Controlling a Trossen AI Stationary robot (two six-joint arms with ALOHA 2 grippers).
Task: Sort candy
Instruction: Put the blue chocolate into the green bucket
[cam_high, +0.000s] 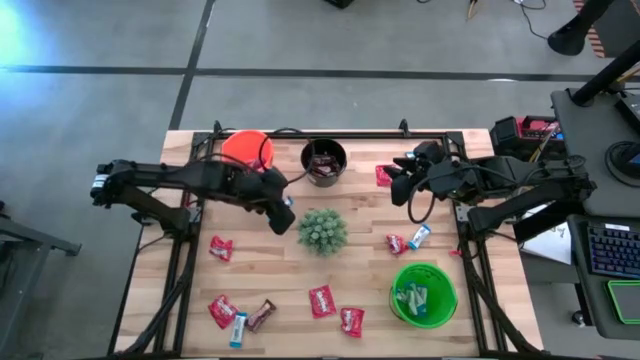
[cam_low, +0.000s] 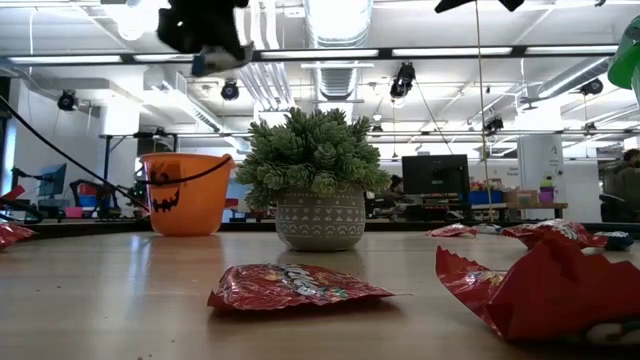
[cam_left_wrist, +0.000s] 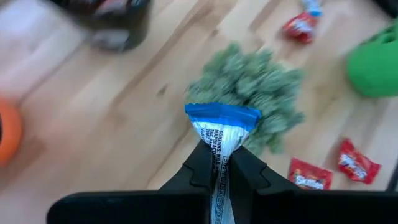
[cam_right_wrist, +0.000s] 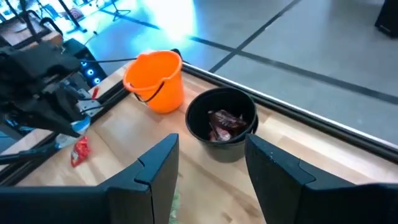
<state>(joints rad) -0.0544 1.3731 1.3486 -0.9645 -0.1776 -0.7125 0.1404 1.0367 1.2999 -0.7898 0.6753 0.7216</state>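
Small print runs along the white part of the blue and white candy wrapper, but it cannot be read. A jack-o'-lantern face marks the orange bucket. No other text, brand or number is legible.

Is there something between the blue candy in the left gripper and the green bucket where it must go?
Yes. The left gripper holds the blue candy, and the potted plant stands on the straight line toward the green bucket.

Two black articulated arms, each wrapped in loose black cables and mounted on dark frame rails. The left gripper and right gripper carry matte black, wedge-shaped fingers.
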